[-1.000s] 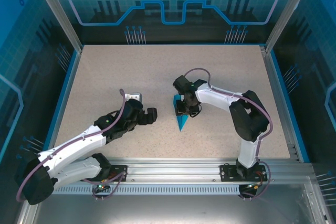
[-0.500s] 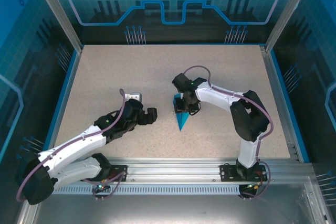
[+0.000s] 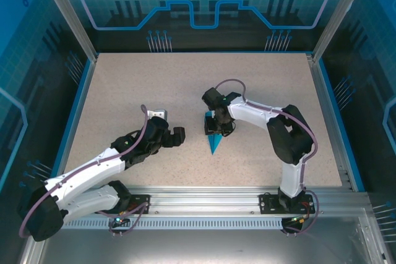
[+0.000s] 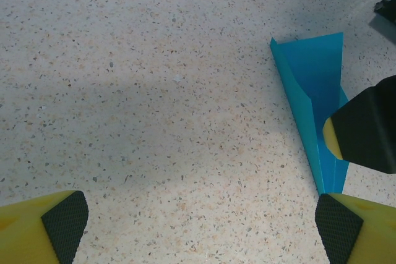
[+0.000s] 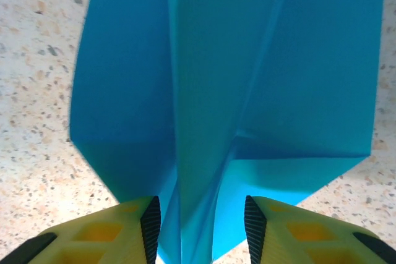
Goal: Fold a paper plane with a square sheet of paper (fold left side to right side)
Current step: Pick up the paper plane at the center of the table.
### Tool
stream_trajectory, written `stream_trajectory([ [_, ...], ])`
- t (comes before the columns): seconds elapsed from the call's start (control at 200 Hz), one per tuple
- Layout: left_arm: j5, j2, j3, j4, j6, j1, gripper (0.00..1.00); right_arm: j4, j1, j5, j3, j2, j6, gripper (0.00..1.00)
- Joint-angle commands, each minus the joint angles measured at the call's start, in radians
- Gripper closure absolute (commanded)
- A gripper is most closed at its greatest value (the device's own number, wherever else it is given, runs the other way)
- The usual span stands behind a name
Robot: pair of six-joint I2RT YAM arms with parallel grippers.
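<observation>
The bright cyan paper plane (image 3: 215,144) lies on the speckled table with its sharp tip toward the near edge. My right gripper (image 3: 215,129) stands over its wide far end. In the right wrist view the jaws are partly open and straddle the raised centre fold of the paper plane (image 5: 216,78). A small gap shows between the fold and each pad of the right gripper (image 5: 199,221). My left gripper (image 3: 175,135) hovers to the left of the paper, wide open over bare table (image 4: 201,224). The paper plane (image 4: 312,78) and a right finger (image 4: 365,131) show at the right edge of the left wrist view.
The speckled table (image 3: 154,85) is bounded by a blue rim and clear walls on three sides. The aluminium rail (image 3: 204,199) with both arm bases runs along the near edge.
The right wrist has crept slightly to the left over the paper's wide end. The paper and the left arm have stayed put.
</observation>
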Motion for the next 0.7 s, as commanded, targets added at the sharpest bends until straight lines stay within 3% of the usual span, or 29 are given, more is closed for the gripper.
stream_trajectory([
  [0.0,-0.021,0.0,-0.011,0.013,0.017,0.005,0.02,0.005,0.011,-0.03,0.031,0.041,0.015,0.58],
  [0.22,-0.023,-0.002,-0.014,0.003,0.018,0.005,0.02,-0.011,0.014,-0.011,0.063,0.106,0.02,0.63],
  [0.455,-0.029,-0.001,-0.016,-0.004,0.022,0.005,0.02,-0.049,-0.018,0.039,0.099,0.099,0.001,0.87],
  [0.695,-0.032,0.001,-0.013,-0.004,0.026,0.005,0.01,-0.132,-0.112,0.127,0.212,0.1,-0.053,0.91],
])
